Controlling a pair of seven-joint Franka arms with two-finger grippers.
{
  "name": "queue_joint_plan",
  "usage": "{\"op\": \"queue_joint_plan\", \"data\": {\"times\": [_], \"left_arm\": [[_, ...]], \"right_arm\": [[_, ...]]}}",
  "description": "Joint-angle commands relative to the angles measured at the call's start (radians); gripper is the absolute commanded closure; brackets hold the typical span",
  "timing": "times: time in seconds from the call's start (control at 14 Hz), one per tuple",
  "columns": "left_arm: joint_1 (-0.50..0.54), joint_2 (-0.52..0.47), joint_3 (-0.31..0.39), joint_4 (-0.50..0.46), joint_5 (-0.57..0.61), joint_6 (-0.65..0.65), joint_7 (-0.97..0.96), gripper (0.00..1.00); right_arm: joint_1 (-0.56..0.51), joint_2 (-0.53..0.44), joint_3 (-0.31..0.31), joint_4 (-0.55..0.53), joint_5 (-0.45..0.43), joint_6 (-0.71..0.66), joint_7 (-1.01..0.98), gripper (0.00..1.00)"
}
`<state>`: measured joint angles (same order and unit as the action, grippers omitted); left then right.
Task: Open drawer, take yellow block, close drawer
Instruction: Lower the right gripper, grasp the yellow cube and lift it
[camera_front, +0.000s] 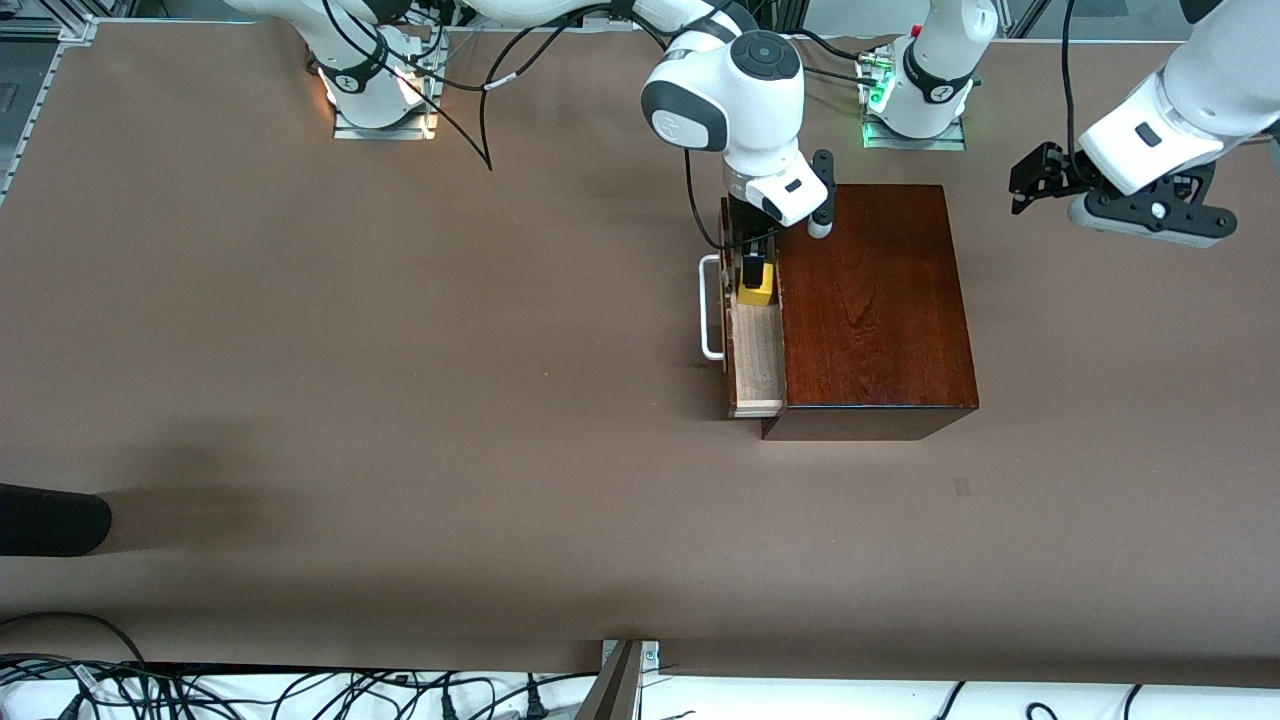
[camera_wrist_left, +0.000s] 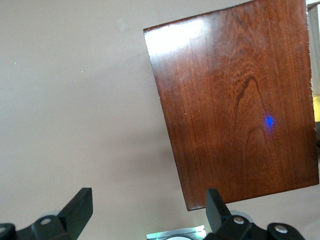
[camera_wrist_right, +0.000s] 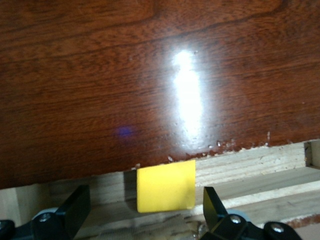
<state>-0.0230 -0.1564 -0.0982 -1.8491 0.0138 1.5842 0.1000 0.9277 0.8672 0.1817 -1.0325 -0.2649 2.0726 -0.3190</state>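
While pulled out only part way, shows its pale floor: drawer (camera_front: 757, 350), sticking out of the box (camera_front: 870, 300) with its white handle (camera_front: 709, 307) toward the right arm's side of the table. Sits in there at the end farther from the front camera: yellow block (camera_wrist_right: 165, 185). Hangs just over it, spread wide with the block between the two tips, holding nothing: right gripper (camera_wrist_right: 145, 210). Waits over bare table, wide open and empty: left gripper (camera_wrist_left: 149, 212).
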Motion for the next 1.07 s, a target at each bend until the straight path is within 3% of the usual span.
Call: {"op": "queue_joint_plan", "data": {"times": [0.0,0.21,0.28,0.43,0.71,0.78,1.0], "left_arm": [[-0.055,-0.019,0.031,-0.022,-0.020,0.020,0.003,0.00],[-0.048,0.006,0.025,0.007,-0.020,0.007,0.003,0.00],[-0.048,0.015,0.018,0.022,-0.020,-0.004,0.001,0.00],[-0.048,0.021,0.017,0.033,-0.020,-0.007,0.001,0.00],[-0.046,0.021,0.017,0.033,-0.020,-0.009,0.003,0.00],[-0.048,0.021,0.017,0.033,-0.020,-0.009,0.003,0.00],[-0.048,0.023,0.017,0.033,-0.023,-0.009,0.001,0.00]], "right_arm": [[0.013,0.039,-0.008,0.041,-0.027,0.014,-0.008,0.00],[0.011,0.047,-0.008,0.041,-0.030,0.035,-0.008,0.02],[0.013,0.049,-0.016,0.041,-0.030,0.038,-0.009,0.08],[0.014,0.050,-0.019,0.041,-0.030,0.043,-0.009,0.30],[0.017,0.050,-0.022,0.041,-0.031,0.044,-0.011,0.46],[0.017,0.050,-0.022,0.041,-0.033,0.044,-0.012,0.56],[0.016,0.044,-0.024,0.041,-0.036,0.031,-0.014,0.99]]}}
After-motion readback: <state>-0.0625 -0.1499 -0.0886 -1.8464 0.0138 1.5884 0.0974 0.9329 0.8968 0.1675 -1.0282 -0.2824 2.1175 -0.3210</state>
